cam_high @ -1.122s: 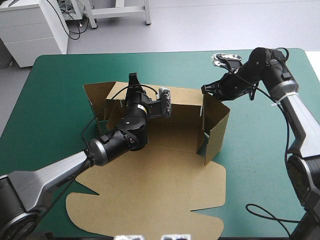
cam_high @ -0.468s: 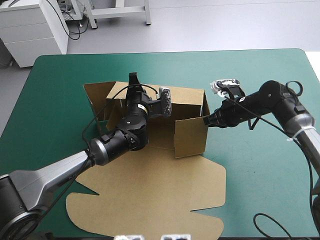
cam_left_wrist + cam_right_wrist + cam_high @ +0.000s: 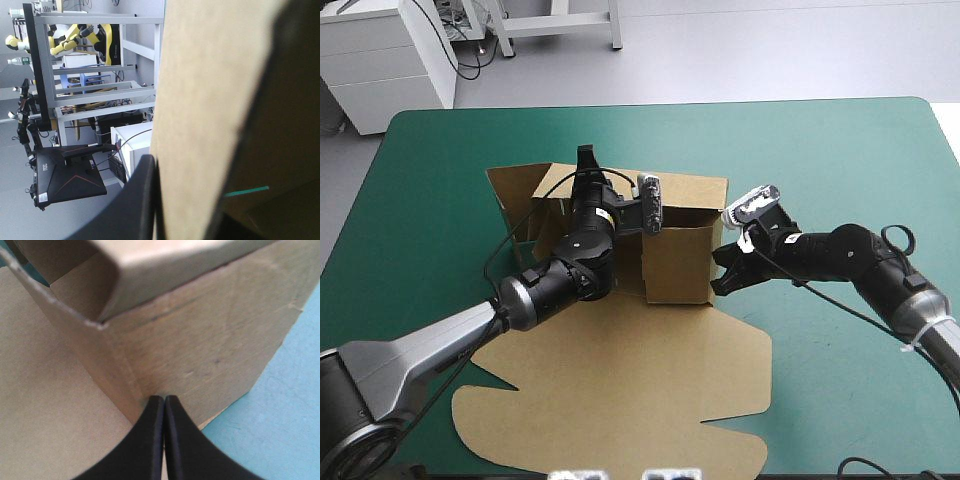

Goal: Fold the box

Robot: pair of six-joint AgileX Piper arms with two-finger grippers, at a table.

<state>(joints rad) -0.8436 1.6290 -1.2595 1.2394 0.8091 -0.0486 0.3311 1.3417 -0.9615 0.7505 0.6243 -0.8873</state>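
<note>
Since just before, the right arm has dropped lower and swung leftward, and the upright side wall (image 3: 675, 262) it pushes has turned further in toward the middle of the box (image 3: 620, 390); the left arm has kept its place.

At the left, the left claw (image 3: 586, 160) reaches over the box and is clamped on the top edge of the raised far wall. In the left wrist view its black fingers (image 3: 135, 205) are all but closed with a sheet of brown board standing between them. A smaller flap at the box's left end stands tilted just beside that arm.

In the middle, the box sits near the centre of the teal-green worktop (image 3: 440, 150). Its far wall is raised, and the side wall stands upright across the interior, its near edge at the fold. The large panel with the notched outline lies flat, reaching to the near edge of the worktop.

At the right, the right claw (image 3: 718, 280) is fully closed and holds nothing. In the right wrist view the two fingers meet in one point, and that tip touches the foot of the side wall, close to its corner where wall and flat panel meet. A folded-over flap shows at the wall's top.
</note>
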